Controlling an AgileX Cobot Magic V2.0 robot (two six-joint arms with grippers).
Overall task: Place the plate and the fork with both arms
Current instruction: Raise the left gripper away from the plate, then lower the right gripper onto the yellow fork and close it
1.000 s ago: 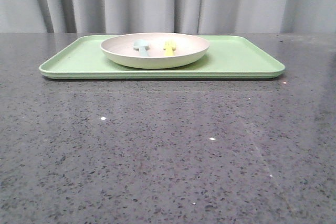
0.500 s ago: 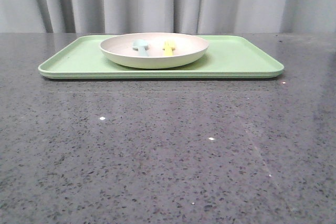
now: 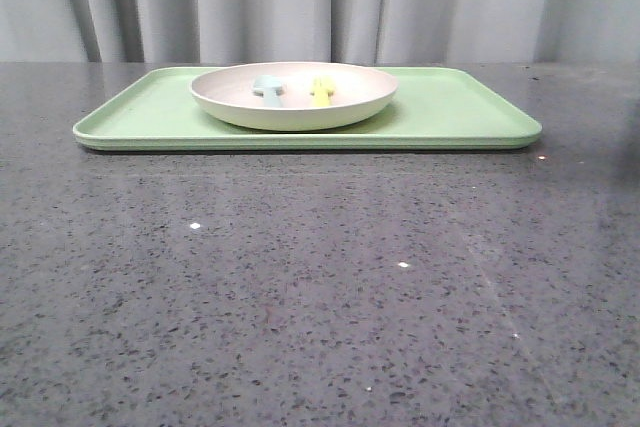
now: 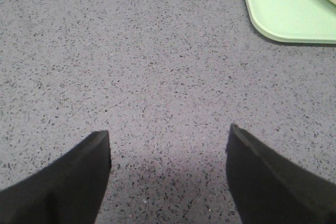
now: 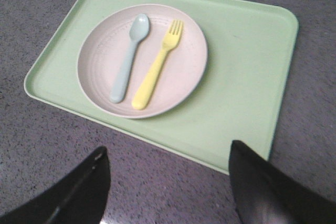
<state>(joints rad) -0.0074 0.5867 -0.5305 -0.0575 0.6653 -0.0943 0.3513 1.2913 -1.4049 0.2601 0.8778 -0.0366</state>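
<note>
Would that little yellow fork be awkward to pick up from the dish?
Probably. The fork lies flat in the plate, leaving little edge to pinch. It looks like smooth plastic, so likely light, stiff and slippery. A blue spoon alongside crowds one side.

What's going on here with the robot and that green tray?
Nothing is being held right now. A round cream-white plate sits on the flat light-green tray, with a small yellow plastic fork and a pale-blue spoon lying side by side in it. The right claw hangs open over the table just short of the tray. The left claw is open over bare speckled grey tabletop, near a tray corner.
</note>
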